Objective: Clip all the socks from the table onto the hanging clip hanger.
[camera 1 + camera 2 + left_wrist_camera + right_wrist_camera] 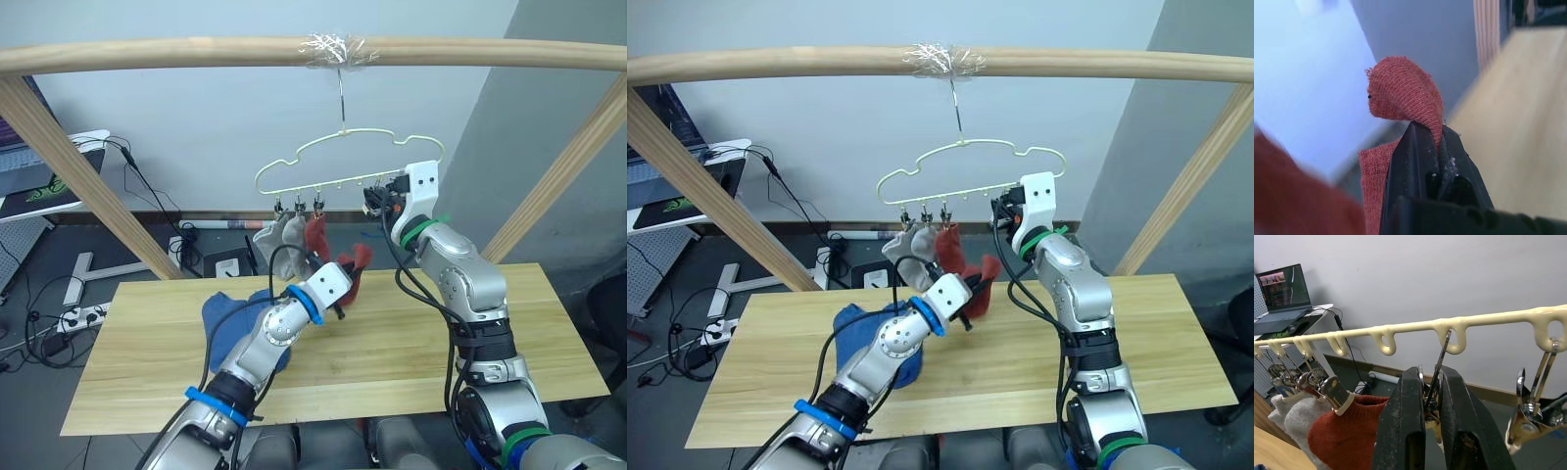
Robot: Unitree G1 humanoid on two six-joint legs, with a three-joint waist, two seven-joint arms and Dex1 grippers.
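Observation:
The pale yellow clip hanger (343,157) hangs by its hook from the top pole. Two light grey socks (279,235) and one rust red sock (315,232) are clipped at its left end. My left gripper (343,284) is shut on a second rust red sock (1400,88) and holds it above the table (411,333), below the hanger's middle. Up at the hanger's right part, my right gripper (1431,374) is shut on a small metal clip (1442,352). Blue socks (230,318) lie in a heap on the table's left side.
A round wooden pole frame (196,51) spans overhead, with slanted legs at both sides. Another free clip (1533,401) hangs beside the held one. A laptop (20,166) stands on a side stand at the left, with cables on the floor behind the table.

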